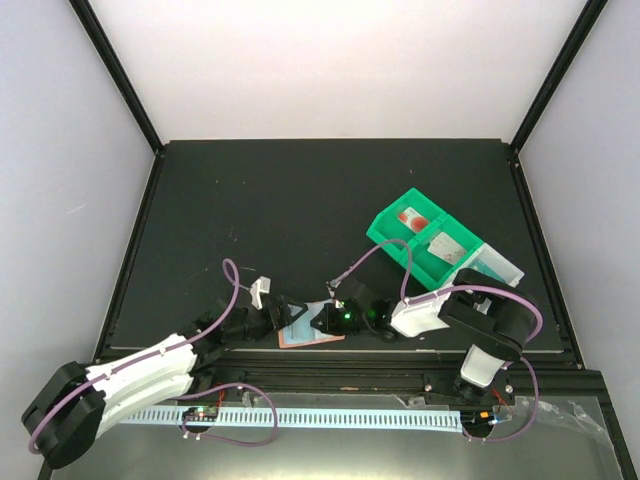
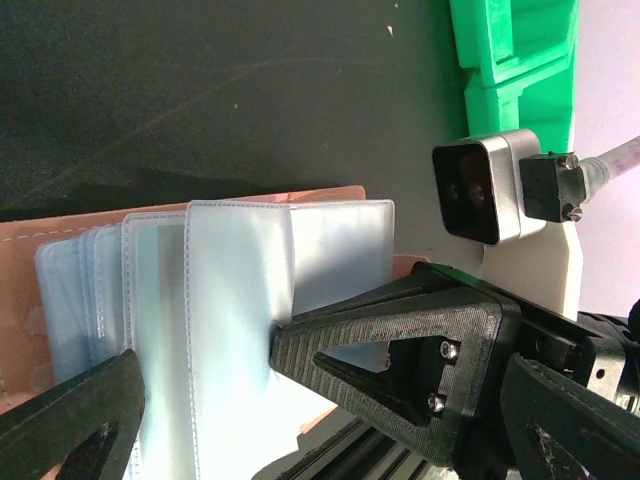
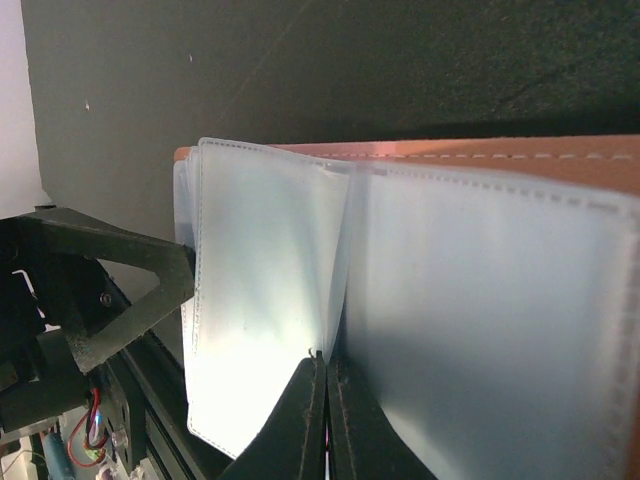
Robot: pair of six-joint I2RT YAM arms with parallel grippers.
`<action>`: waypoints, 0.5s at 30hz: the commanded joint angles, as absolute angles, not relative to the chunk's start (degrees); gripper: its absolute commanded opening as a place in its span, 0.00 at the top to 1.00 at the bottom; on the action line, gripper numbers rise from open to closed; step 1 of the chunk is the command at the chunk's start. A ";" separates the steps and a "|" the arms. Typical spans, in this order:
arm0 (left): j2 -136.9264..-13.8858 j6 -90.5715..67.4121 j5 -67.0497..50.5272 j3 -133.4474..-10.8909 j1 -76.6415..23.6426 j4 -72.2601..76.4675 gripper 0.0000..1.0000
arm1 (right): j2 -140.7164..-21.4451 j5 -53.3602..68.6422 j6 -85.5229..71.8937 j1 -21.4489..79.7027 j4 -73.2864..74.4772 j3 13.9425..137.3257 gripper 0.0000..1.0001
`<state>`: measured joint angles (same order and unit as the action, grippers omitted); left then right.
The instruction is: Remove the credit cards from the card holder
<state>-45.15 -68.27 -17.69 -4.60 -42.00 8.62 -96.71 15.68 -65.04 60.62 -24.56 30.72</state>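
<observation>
Where the dark bench (image 1: 300, 200) meets its near edge, the card holder (image 1: 312, 338) lies open between the two arms, well apart from a green bin (image 1: 430, 240) farther back on the right. Its cover is salmon-orange with pale stitching along the rim. Inside, several cloudy pale blue pockets (image 2: 240, 300) fan out like pages, each stitched along its border. Whether cards sit inside them cannot be told. The right fingers (image 3: 300, 420) are pressed tightly together, their tips at the crease between two pocket leaves; whether a leaf is pinched between them cannot be told. The left fingers (image 2: 70, 420) are spread wide, one at each side of the fanned pockets, gripping nothing.
</observation>
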 commanded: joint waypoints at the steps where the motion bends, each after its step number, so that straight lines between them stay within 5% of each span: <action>1: -46.05 -69.88 -22.59 -7.54 -42.28 10.23 0.01 | -97.21 16.13 -65.72 60.91 -28.62 30.78 0.99; 15: -43.81 -69.46 -23.56 -8.09 -42.28 10.24 0.01 | -98.16 16.43 -66.72 60.64 -30.84 30.07 0.94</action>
<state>-45.17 -68.62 -19.46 -5.32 -42.00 8.10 -96.82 15.75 -66.32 60.58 -25.76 30.24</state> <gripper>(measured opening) 0.989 0.043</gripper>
